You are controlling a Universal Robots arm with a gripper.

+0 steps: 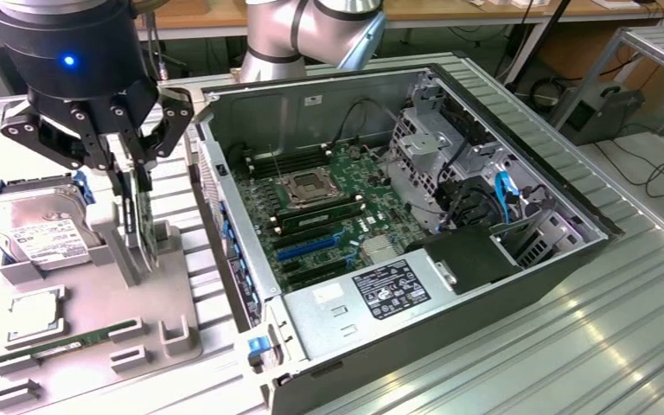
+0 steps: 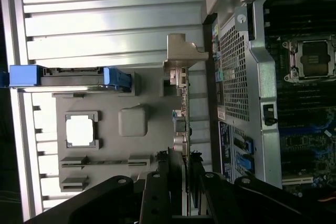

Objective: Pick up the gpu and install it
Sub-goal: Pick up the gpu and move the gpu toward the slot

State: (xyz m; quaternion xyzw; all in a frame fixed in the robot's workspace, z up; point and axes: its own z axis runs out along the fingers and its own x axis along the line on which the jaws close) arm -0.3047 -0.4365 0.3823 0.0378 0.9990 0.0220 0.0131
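One gripper [image 1: 132, 186] [image 2: 184, 157]: clamped on the thin flat black gpu card [image 1: 136, 242] [image 2: 182, 109].
Card position: upright, over the grey plastic holder tray [image 1: 90, 294] [image 2: 142, 148].

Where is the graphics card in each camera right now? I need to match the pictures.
Exterior view: the graphics card stands on edge in the grey tray, under the gripper, at the exterior view's left.
Wrist view: graphics card edge-on, ahead of the gripper, beside the computer case.
Shared landmark: the square chip lying in the tray.
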